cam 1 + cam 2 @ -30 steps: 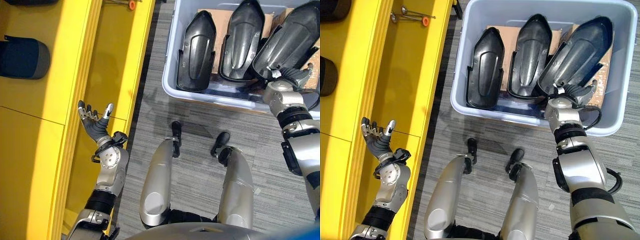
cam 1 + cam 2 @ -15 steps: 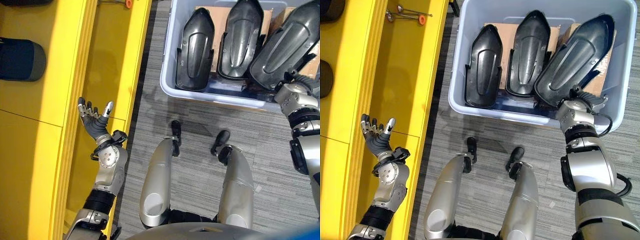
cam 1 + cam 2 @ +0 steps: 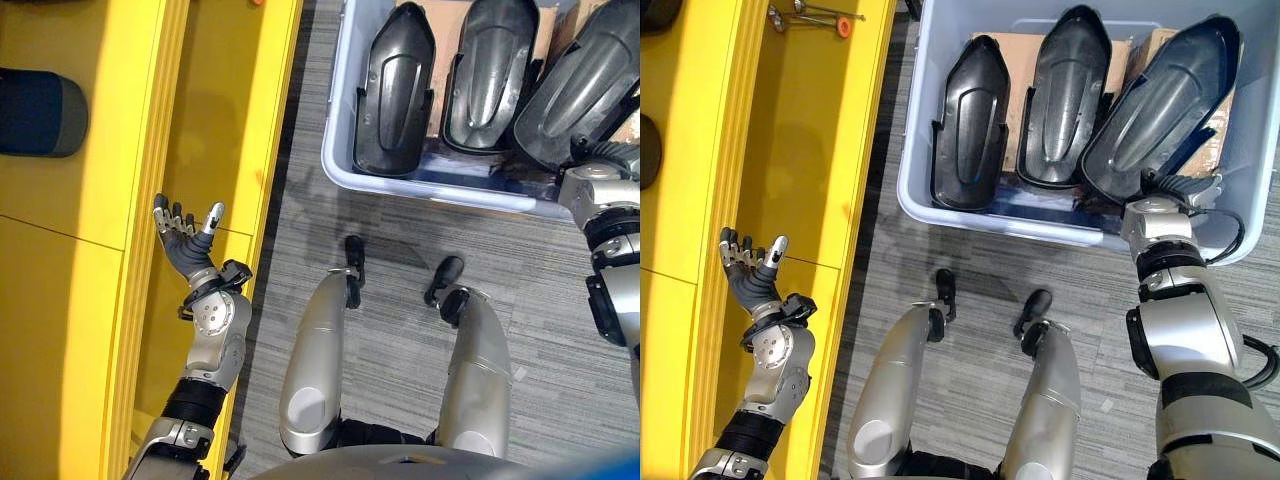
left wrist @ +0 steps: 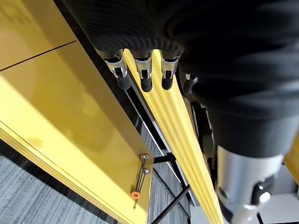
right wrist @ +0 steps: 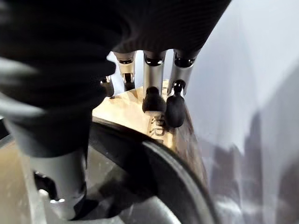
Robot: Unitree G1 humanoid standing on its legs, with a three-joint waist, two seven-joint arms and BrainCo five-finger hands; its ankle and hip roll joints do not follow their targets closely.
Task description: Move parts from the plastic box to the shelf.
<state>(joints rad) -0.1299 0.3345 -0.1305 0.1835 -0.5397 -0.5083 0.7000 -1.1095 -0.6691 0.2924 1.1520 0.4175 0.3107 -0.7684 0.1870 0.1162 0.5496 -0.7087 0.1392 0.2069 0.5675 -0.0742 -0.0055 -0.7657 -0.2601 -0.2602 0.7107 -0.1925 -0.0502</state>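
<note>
Parts, three long black moulded shells, stand side by side in the plastic box (image 3: 920, 130) in the upper right of the frame: the left part (image 3: 970, 125), the middle part (image 3: 1065, 95) and the right part (image 3: 1165, 105), which leans at a slant across brown cardboard (image 3: 1015, 55) at the back of the box. All three are in the box, so none of them has reached the shelf; a dark rounded object (image 3: 40, 112) already lies on the upper tier of the yellow shelf (image 3: 100, 300) at the left edge, though whether it is a delivered part I cannot tell. By that reading the job is at most just begun, with three shells left to carry. The right hand (image 3: 1180, 187) sits at the near rim of the box, touching the lower end of the right part; its wrist view shows the fingers (image 5: 154, 91) fairly straight over the curved black edge with the thumb below it, so I judge it is not clamped on. The left hand (image 3: 182, 228) hovers in the lower left, over the shelf's lower tier, fingers spread wide and empty. The left wrist view adds an orange-tipped metal tool (image 4: 139, 177) lying on the shelf board, which the right eye view shows small at its top edge.
</note>
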